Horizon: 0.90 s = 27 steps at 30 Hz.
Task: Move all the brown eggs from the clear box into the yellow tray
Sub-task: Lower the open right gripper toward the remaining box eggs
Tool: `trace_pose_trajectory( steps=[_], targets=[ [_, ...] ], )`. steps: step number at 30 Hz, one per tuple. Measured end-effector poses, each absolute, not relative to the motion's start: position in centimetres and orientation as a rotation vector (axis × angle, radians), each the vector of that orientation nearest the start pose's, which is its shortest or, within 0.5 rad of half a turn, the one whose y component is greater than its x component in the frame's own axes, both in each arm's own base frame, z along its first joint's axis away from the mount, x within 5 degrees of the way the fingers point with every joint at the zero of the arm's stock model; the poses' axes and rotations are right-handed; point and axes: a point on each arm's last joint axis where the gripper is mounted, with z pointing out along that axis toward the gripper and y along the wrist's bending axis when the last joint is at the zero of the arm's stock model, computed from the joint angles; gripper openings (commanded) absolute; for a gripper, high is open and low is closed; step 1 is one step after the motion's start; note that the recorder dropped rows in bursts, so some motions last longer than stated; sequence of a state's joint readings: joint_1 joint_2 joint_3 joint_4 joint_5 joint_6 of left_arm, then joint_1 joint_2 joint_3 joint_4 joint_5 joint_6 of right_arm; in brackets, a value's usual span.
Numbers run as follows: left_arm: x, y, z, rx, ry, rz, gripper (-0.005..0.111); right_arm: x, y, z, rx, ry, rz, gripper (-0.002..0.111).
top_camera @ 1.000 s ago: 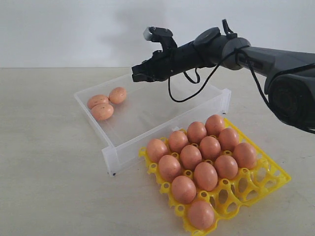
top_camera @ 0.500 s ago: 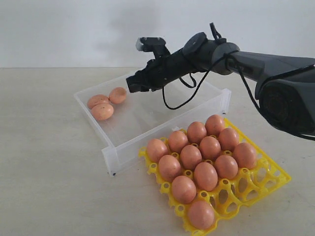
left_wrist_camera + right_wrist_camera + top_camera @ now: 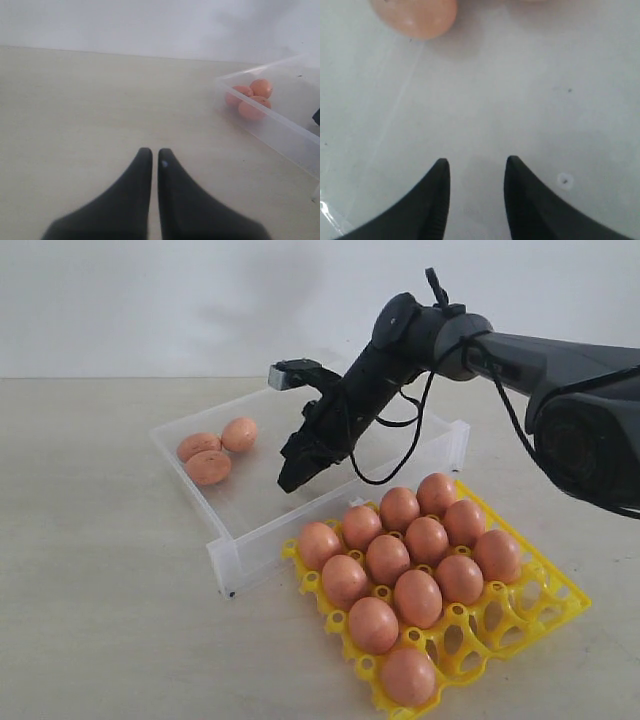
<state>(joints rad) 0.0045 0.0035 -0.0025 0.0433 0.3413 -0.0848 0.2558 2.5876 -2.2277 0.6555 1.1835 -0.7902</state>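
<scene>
Jaws spread and pinching nothing: that is how my right gripper (image 3: 477, 160) stands, nose tilted down inside the clear box (image 3: 226, 541), close over its pale floor. My left gripper (image 3: 154, 150) has its jaws pressed together, with only a thin slit between the fingers, and it hangs over the bare table (image 3: 100, 590), well apart from the box. Three brown eggs (image 3: 208, 467) lie bunched in the box's far left corner, touching one another; from the outside camera my right gripper (image 3: 292, 478) sits nearer the middle of the box, apart from them, with open box floor between us. My right wrist camera catches one egg (image 3: 415, 17) at the edge of its picture, ahead of my fingertips and not touching them. A black cable (image 3: 378, 480) loops down from my right arm and dangles over the box behind the gripper. The box's low front wall stands between me and the yellow tray (image 3: 540, 615), which lies just beside the box's front corner. Thirteen eggs (image 3: 388, 559) sit in the tray's cups by my count, three full rows and one alone at the near end, the other cups there showing bare lattice.
</scene>
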Motion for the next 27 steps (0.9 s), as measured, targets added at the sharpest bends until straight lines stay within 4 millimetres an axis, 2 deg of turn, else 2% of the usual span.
trace_pose_trajectory(
  steps=[8,16,22,27],
  targets=[
    [5.4,0.2,18.3,-0.055,1.825,-0.015,0.004,49.2,17.4,12.2,-1.068,2.631,0.707,0.032],
    [5.4,0.2,18.3,-0.055,1.825,-0.015,0.004,49.4,15.5,13.8,-0.985,2.753,0.395,0.032],
    [5.4,0.2,18.3,-0.055,1.825,-0.015,0.004,49.1,15.2,14.6,-0.927,2.792,0.362,0.032],
    [5.4,0.2,18.3,-0.055,1.825,-0.015,0.004,47.4,14.7,13.7,-0.931,2.871,0.368,0.032]
  ],
)
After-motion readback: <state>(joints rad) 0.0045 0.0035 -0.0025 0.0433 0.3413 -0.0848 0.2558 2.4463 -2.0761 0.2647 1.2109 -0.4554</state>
